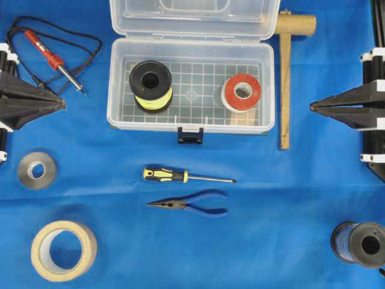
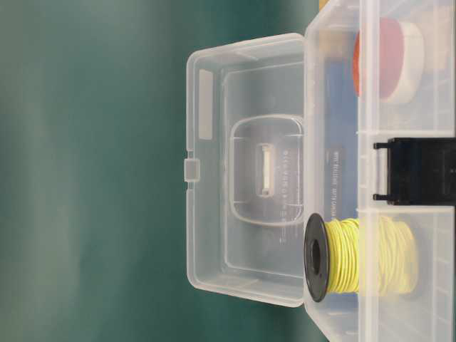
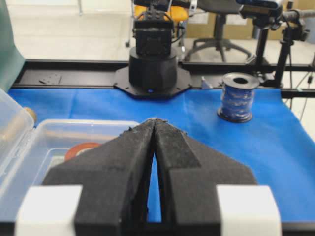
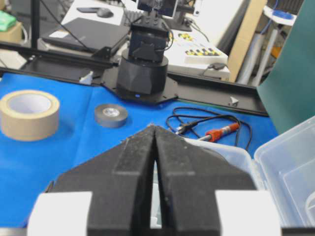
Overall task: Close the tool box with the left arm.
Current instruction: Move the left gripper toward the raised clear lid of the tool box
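The clear plastic tool box (image 1: 117,90) stands open at the top middle of the blue cloth, its lid (image 1: 192,15) tipped back and its black latch (image 1: 190,135) at the front edge. Inside lie a black spool of yellow wire (image 1: 150,84) and a red and white tape roll (image 1: 240,92). The table-level view shows the lid (image 2: 214,242) upright with the handle recess facing in. My left gripper (image 1: 63,103) rests at the left edge, shut and empty, tips pointing toward the box (image 3: 19,142). My right gripper (image 1: 311,107) sits at the right edge, shut and empty.
A soldering iron (image 1: 54,60) with its cord lies at the top left, a wooden mallet (image 1: 286,78) right of the box. In front lie a screwdriver (image 1: 180,176) and blue pliers (image 1: 192,205). Grey tape (image 1: 36,170), masking tape (image 1: 63,250) and a blue wire spool (image 1: 361,242) sit nearer.
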Controlling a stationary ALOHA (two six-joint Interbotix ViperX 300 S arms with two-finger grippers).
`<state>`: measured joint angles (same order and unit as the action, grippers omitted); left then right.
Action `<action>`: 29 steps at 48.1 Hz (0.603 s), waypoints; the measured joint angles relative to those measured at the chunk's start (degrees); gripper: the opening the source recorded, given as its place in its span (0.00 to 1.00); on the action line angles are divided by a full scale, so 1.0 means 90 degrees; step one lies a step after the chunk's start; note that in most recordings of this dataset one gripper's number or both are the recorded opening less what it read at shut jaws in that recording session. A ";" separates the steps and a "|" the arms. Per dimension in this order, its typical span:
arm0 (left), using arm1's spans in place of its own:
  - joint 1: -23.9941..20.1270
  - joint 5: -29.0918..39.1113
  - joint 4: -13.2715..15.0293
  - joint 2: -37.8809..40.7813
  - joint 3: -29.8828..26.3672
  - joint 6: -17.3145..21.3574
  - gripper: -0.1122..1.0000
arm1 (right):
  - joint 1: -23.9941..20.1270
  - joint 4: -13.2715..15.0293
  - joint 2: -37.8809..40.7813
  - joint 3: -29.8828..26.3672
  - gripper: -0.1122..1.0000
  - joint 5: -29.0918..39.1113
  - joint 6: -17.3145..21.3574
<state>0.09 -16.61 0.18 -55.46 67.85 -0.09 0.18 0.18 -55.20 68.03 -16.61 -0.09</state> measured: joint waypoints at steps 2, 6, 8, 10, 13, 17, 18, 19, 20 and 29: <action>0.0000 -0.0010 0.0049 0.0010 -0.0010 0.0010 0.10 | -0.0010 -0.0010 0.0000 0.0000 0.10 0.0000 0.0000; 0.0000 -0.0020 0.0195 0.0059 -0.0049 0.0088 0.10 | 0.0000 -0.0010 0.0020 -0.0078 0.10 0.0010 0.0010; -0.0010 -0.0020 0.0215 0.0078 -0.0098 0.0107 0.10 | 0.0020 0.0000 0.0049 -0.0137 0.10 0.0020 0.0010; -0.0059 -0.0020 0.0225 0.0107 -0.0156 0.0107 0.10 | 0.0059 0.0000 0.0088 -0.0176 0.10 0.0078 0.0010; -0.0205 0.0029 0.0225 0.0166 -0.0264 0.0107 0.10 | 0.0107 0.0000 0.0117 -0.0225 0.10 0.0156 0.0010; -0.0527 0.0205 0.0225 0.0312 -0.0449 0.0117 0.10 | 0.0137 0.0000 0.0127 -0.0225 0.10 0.0254 0.0010; -0.0654 0.0273 0.0225 0.0371 -0.0518 0.0107 0.10 | 0.0146 0.0000 0.0127 -0.0234 0.10 0.0273 0.0010; -0.0752 0.0332 0.0234 0.0420 -0.0576 0.0107 0.10 | 0.0156 0.0000 0.0127 -0.0234 0.10 0.0293 0.0010; -0.0869 0.0400 0.0225 0.0488 -0.0645 0.0098 0.10 | 0.0156 -0.0010 0.0127 -0.0225 0.10 0.0313 0.0010; -0.1748 0.0781 0.0234 0.1016 -0.1270 0.0107 0.22 | 0.0176 0.0000 0.0156 -0.0234 0.10 0.0371 0.0010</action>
<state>-15.64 -9.58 2.29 -46.32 56.43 0.88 1.76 0.18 -53.79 65.92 -13.27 0.00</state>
